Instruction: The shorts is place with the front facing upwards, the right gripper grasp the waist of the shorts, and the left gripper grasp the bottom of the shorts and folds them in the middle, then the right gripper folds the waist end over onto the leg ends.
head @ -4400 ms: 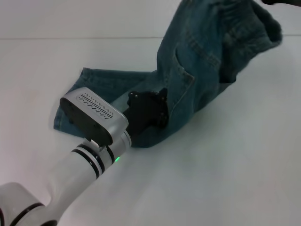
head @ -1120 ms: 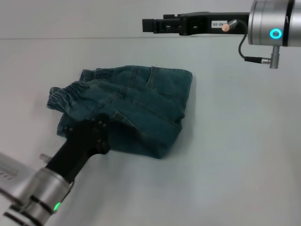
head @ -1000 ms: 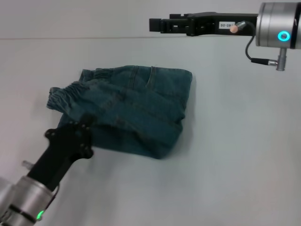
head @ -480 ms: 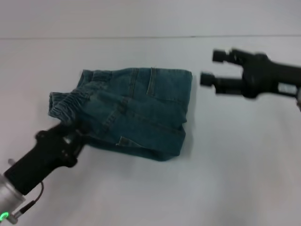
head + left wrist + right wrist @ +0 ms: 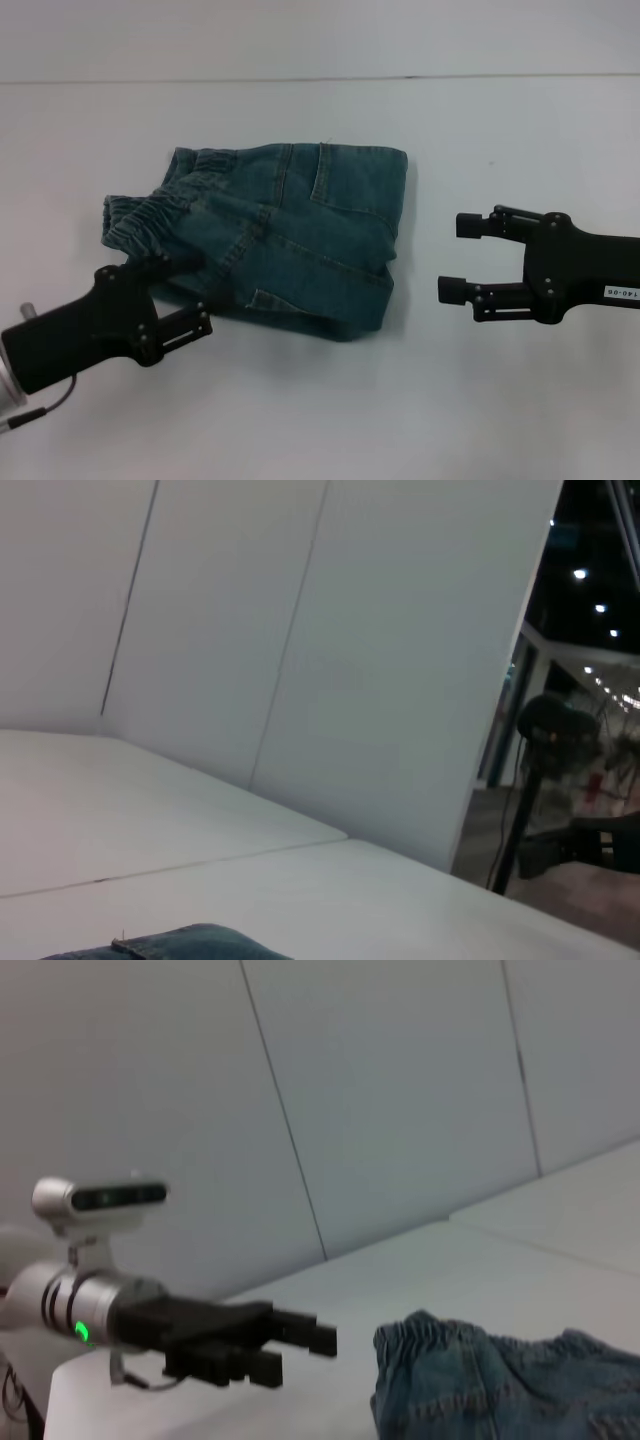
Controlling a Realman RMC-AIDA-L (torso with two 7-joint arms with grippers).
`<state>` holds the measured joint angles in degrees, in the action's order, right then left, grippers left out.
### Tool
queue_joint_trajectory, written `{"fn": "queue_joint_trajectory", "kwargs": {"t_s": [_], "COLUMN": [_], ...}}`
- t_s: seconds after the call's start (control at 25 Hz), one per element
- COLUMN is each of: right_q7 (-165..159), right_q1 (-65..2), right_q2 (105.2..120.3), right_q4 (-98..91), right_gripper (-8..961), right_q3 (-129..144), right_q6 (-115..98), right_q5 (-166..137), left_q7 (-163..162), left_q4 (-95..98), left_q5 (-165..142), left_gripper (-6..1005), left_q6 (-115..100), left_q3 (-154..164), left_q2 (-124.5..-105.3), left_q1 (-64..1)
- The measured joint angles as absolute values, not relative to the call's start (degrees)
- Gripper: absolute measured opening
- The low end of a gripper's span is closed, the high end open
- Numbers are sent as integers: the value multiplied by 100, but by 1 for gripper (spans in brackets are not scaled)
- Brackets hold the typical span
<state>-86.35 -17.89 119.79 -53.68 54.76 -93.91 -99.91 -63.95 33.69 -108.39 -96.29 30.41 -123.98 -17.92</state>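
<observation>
The white desk (image 5: 300, 420) carries the shorts (image 5: 280, 235) at centre-left of the head view, lying as a compact folded packet with the gathered waist (image 5: 150, 205) at its left edge and a stitched pocket on top, so both folds look done and little seems left but pulling clear. The right end effector (image 5: 452, 257) hovers open and empty right of the packet, apart from it. The left end effector (image 5: 185, 300), at lower left by the waist, also looks open, holding nothing.
</observation>
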Motion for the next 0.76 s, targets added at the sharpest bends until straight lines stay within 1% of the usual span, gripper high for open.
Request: {"fn": "queue_joint_trajectory", "kwargs": {"t_s": [0.2, 0.4, 0.6, 0.76], "right_q7": [-8630, -8639, -8661, -8665], "right_q1": [-1842, -1859, -1892, -1892], "right_q2": [11982, 11991, 11990, 11988], "right_q4": [-5301, -5283, -5229, -5194], "right_gripper": [959, 959, 959, 959], "right_q3": [5517, 5711, 5860, 5906], "right_q6": [-9279, -9085, -8985, -8972], "right_q5": [-10118, -10157, -10186, -10186], "left_q7": [-6684, -6709, -6716, -6748], "left_q4": [3716, 3733, 3741, 3745], "left_q5": [-10942, -10975, -10975, -10977], "left_gripper": [663, 887, 947, 947], "left_q6": [-9633, -9577, -9474, -9455], "left_q3": [3229, 3258, 3266, 3275], "left_q2": [-12397, -12390, -12407, -12409], "left_q1": [-1804, -1824, -1827, -1828]}}
